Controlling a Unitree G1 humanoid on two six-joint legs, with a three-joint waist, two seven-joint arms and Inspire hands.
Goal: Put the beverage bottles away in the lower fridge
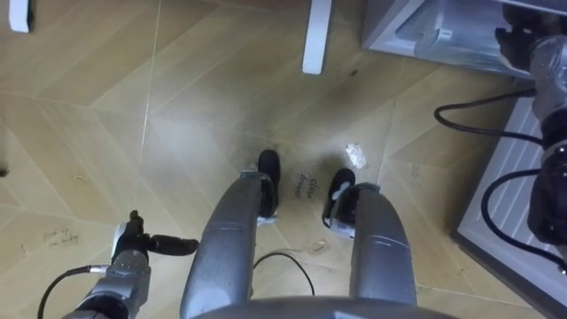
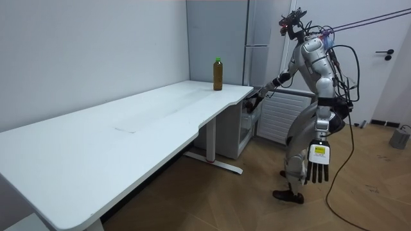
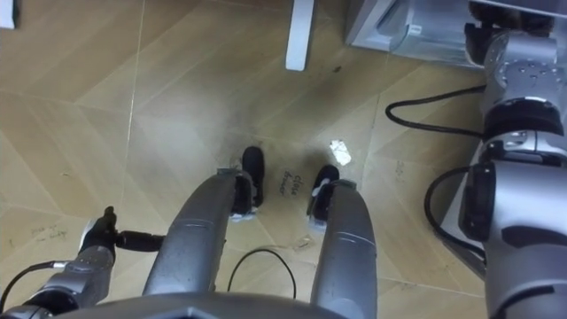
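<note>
- Bottle (image 2: 218,74) stands upright on the far corner of the white desk (image 2: 128,135), long axis vertical, green cap up. Neither hand holds it.
- Robot stands at the desk's end, facing the tall grey fridge (image 2: 257,38). The bottle is well off to the room view's left of the body.
- Right hand (image 2: 254,101) is nearer the bottle. The arm is stretched forward and down toward the fridge's lower part, just past the desk's end and below the desk top.
- From that hand the bottle lies up and to the room view's left, so I'd judge a lift and a sideways reach are needed before any side grasp.
- Right fingers are dark and partly hidden against the fridge, so can't tell if they're spread or curled.
- Left hand (image 2: 318,168) hangs at the robot's side by the thigh, fingers straight, pointing at the floor, empty and idle. It is well apart from the bottle.
- Head view looks down on the wood floor (image 1: 177,106), with the fridge's open lower part (image 1: 416,27) at top right.
</note>
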